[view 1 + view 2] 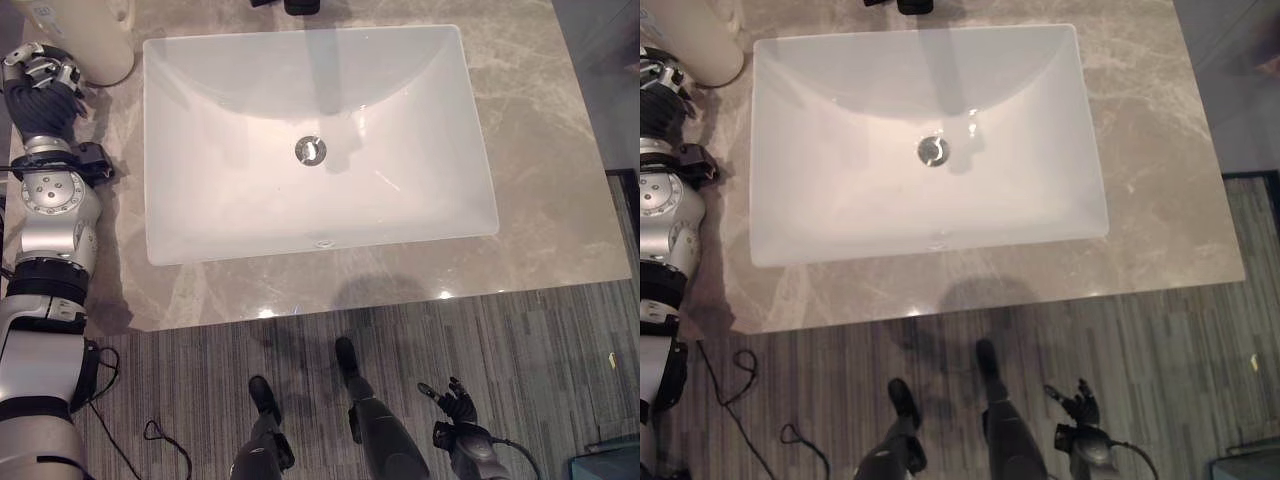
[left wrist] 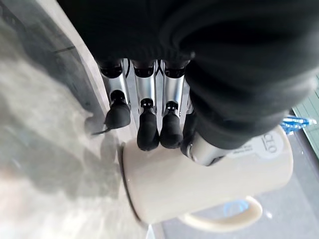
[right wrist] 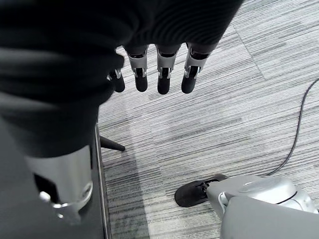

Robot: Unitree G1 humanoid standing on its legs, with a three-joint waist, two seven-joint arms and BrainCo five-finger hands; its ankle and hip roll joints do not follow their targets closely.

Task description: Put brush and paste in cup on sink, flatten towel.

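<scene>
A cream cup with a handle stands on the marble counter at the back left corner, beside the white sink. My left hand is just left of the cup. In the left wrist view its fingers are curled closed, their dark tips touching the side of the cup, and the thumb rests against the cup's wall. My right hand hangs low over the floor in front of the counter, fingers relaxed and holding nothing.
The sink's basin has a metal drain in its middle. A dark faucet base sits at the back edge. Bare marble counter runs along the sink's right side. Grey striped carpet lies below the counter's front edge.
</scene>
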